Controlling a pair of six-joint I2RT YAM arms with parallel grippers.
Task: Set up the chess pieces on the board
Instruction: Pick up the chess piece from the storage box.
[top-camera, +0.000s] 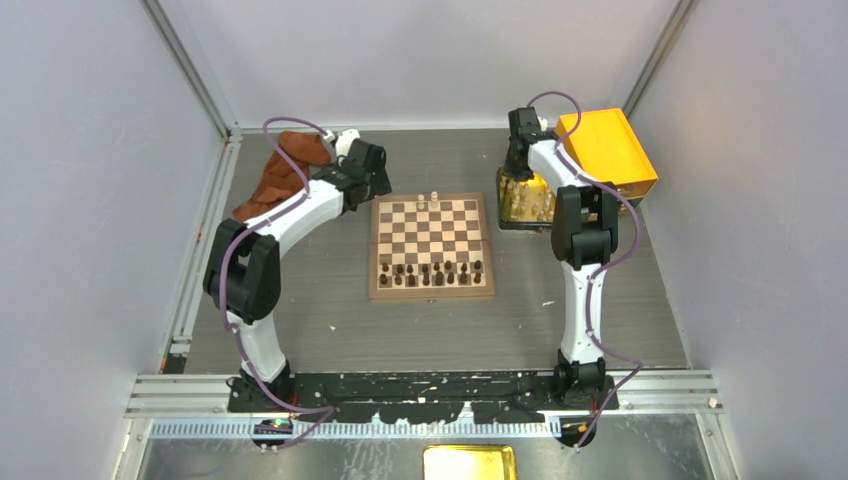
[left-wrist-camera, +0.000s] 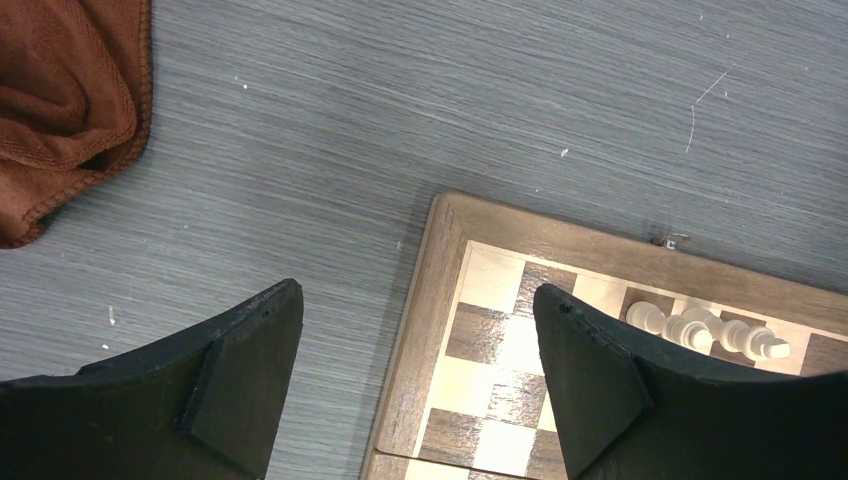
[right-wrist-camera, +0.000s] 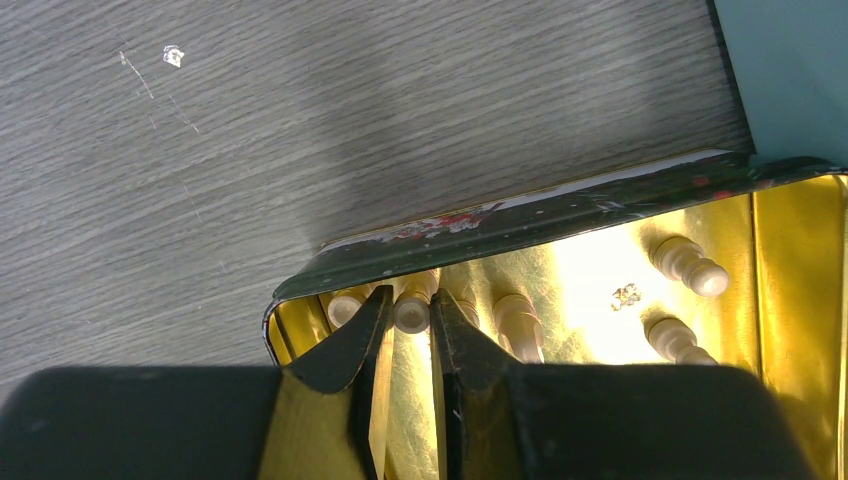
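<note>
from my station i see the square wooden chessboard with light tan and dark brown squares (top-camera: 432, 247) lying flat in the middle of the grey wood-grain table (top-camera: 330, 320). the small dark brown chessmen (top-camera: 432, 272) stand in its two near rows. a few of the tiny pale cream wooden chess pieces (top-camera: 428, 200) stand close together on its far row. the rest that i can see stand upright in the shallow golden-yellow metal tray (top-camera: 520, 200), just beside the board's far right corner. the orange-yellow box (top-camera: 605, 150) sits against the tray's far right side. a crumpled rust-brown cloth (top-camera: 285, 175) lies at the far left, beside the left arm. the left gripper (left-wrist-camera: 415, 300) hangs over the board's far left corner with its black fingers spread wide, table and board edge showing between them. the right gripper (right-wrist-camera: 411, 305) reaches into a corner of the tray, its fingers drawn close and pinching the rounded head of one cream piece (right-wrist-camera: 412, 316). other pieces stand nearby on the shiny floor.
</note>
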